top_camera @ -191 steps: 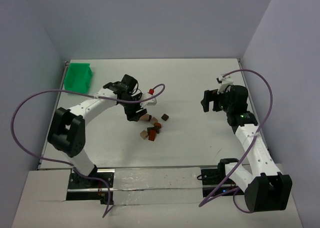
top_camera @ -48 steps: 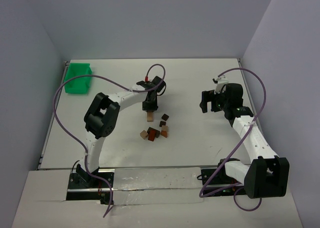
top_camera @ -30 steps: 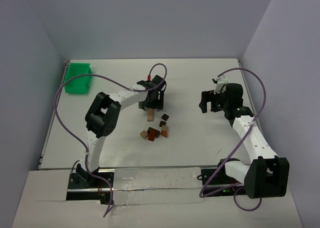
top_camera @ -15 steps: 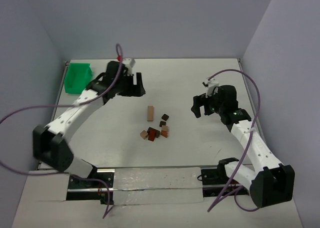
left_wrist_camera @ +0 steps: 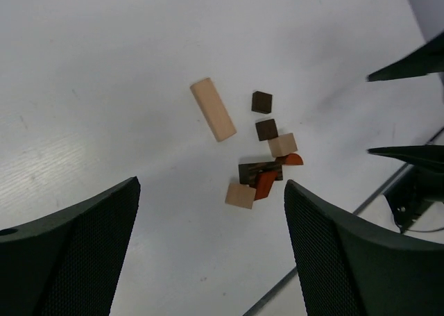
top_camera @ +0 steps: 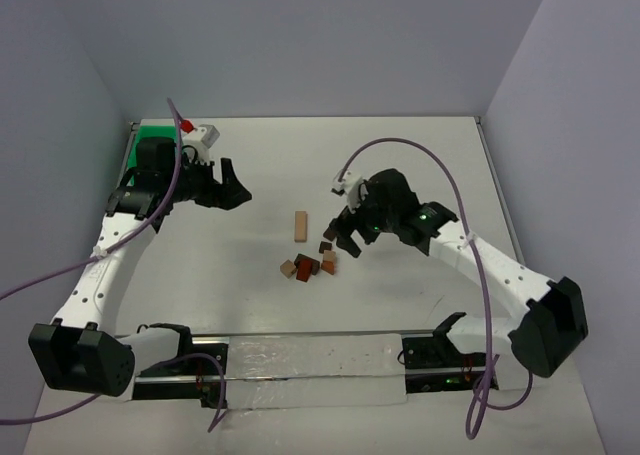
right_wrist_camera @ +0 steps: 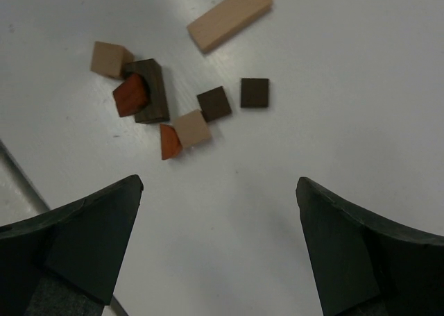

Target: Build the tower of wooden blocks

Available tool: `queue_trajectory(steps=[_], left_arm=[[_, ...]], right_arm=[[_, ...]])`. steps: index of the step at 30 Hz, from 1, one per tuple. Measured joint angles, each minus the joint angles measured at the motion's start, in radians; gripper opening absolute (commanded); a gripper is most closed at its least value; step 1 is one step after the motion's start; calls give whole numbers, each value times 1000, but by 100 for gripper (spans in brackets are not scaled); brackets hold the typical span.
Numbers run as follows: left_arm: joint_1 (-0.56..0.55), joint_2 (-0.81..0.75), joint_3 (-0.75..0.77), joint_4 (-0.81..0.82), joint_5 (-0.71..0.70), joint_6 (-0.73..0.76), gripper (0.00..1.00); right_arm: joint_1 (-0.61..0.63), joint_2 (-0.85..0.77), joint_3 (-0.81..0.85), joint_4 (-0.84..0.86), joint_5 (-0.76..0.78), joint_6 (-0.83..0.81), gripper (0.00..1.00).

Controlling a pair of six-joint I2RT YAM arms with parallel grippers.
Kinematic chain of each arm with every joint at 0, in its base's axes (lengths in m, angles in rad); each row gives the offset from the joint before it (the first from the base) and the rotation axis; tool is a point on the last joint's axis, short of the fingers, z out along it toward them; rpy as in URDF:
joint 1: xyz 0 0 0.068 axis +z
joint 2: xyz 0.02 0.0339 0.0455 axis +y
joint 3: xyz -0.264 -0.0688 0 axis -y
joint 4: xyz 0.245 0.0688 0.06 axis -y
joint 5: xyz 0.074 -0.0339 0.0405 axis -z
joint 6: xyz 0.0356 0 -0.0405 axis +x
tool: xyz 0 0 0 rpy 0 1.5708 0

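The tower's wooden blocks lie loose on the white table. A long tan block lies flat on its own. Near it are two dark brown cubes, a tan cube against a reddish wedge, a dark brown block with a reddish piece leaning on it, and another tan cube. My left gripper is open and empty, well left of the blocks. My right gripper hovers open and empty just right of the cluster.
The bright green tray at the far left corner is mostly hidden behind my left arm. Purple cables loop over both arms. Grey walls close in the table on three sides, and the arms' base rail runs along the near edge.
My left arm has pulled back to the far left, leaving the long tan block lying flat. My right arm has swung left and down to the block cluster.
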Motion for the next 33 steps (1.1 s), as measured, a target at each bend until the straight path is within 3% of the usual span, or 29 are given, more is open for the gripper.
queue_trajectory(steps=[7,22,33], left_arm=[[66,1,-16,6,143,44,88],[103,6,-68,28,195,38,87],[256,64,-68,61,250,-36,86]], right_arm=[[62,243,112,-30,1,-6,92],[295,455,317,-69,37,46,77],[382,645,409,-82,72,142,70]])
